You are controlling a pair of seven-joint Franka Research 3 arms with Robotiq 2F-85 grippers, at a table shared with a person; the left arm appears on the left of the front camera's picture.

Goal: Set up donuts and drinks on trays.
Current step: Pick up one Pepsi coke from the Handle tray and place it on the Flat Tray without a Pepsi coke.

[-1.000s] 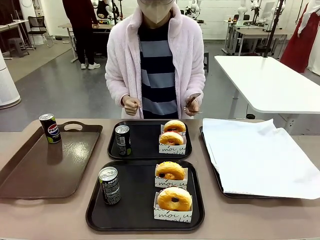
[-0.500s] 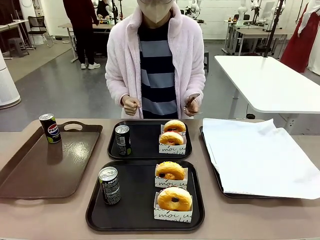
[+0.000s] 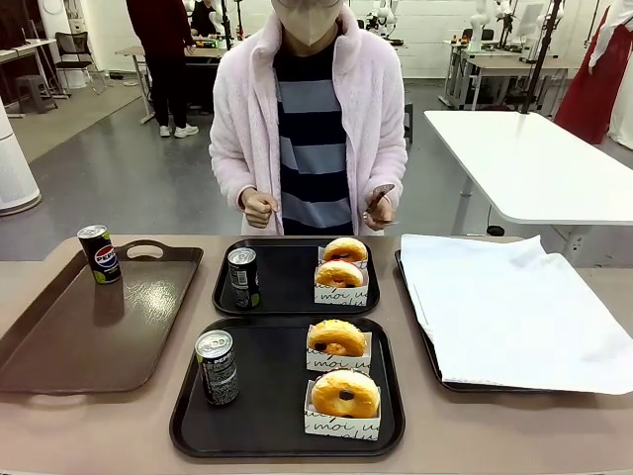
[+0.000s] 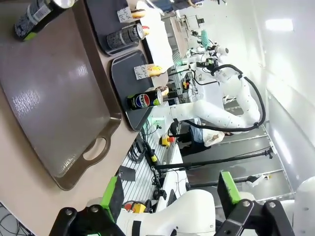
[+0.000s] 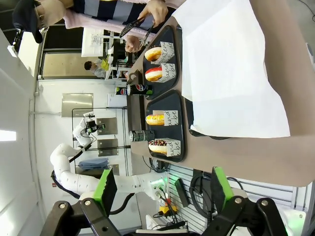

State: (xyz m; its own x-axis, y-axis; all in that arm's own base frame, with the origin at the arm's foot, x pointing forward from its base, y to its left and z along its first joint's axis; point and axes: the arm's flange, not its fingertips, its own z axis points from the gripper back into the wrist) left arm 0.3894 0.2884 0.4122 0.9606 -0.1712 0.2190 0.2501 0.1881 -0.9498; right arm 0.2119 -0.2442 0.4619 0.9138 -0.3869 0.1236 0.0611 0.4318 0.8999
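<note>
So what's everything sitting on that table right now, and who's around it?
Black trays: two, matte black, the near tray and the far tray, mid-table.
Boxed donuts: four, golden, in white boxes; near tray holds two, far tray two.
Cans on black trays: two, dark with silver tops, one on the near tray's left, one on the far tray's left.
Third can: one, dark, on the brown tray's far corner.
Brown tray: one, glossy, on the robot's left.
White paper: one sheet, lining a tray on the robot's right.
Person: one, pink jacket, far side, holding tongs.
Left gripper: open, off the table.
Right gripper: open, off the table.
</note>
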